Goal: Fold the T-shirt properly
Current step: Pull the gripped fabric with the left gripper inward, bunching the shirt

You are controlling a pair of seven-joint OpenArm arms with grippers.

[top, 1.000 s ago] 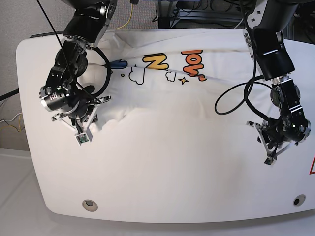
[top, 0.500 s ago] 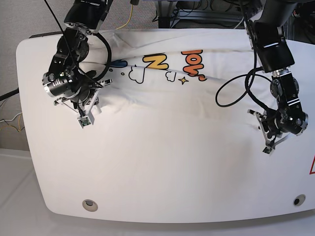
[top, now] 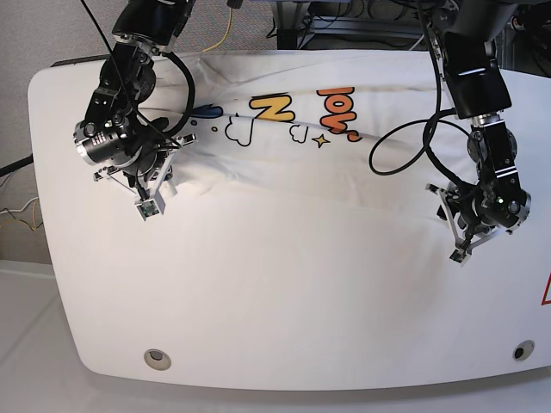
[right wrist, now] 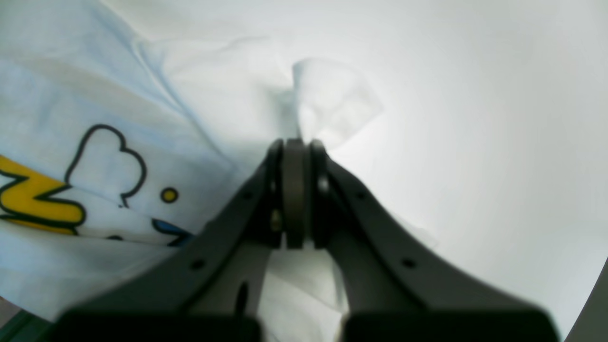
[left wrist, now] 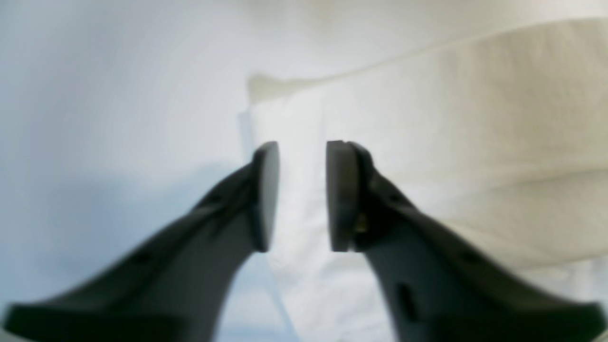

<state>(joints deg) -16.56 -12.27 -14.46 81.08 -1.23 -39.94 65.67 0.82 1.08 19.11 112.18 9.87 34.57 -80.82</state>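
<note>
T-shirt (top: 284, 163): white, lay spread across upper half of bench (top: 284, 327) in base view, hem edge running left-right through mid frame; rumpled near both arms.
Print (top: 293, 112): blue/yellow/orange letters w/ clouds + star, upper centre of base view; yellow letter and cloud outline also at left of right wrist view (right wrist: 99, 166).
Right hand (right wrist: 295, 156): left side of base view (top: 151, 194), over shirt's left edge. Pads pressed together, no gap; white fabric bunched at the tips and rising just above them, so pinching the T-shirt.
Left hand (left wrist: 298, 194): right side of base view (top: 461, 237), at shirt's right edge. Partly open, clear gap betw pads, nothing clamped. White fabric lay under and beyond the gap, not touching either pad as far as could be seen.
Fold (left wrist: 427, 118): thicker cream-toned layer of shirt at upper right of left wrist view, its corner just above the left pad.
Bench: white glossy, lower half bare in base view, two round holes near bottom edge.
Cables (top: 413, 151): black loops hung off both arms.
</note>
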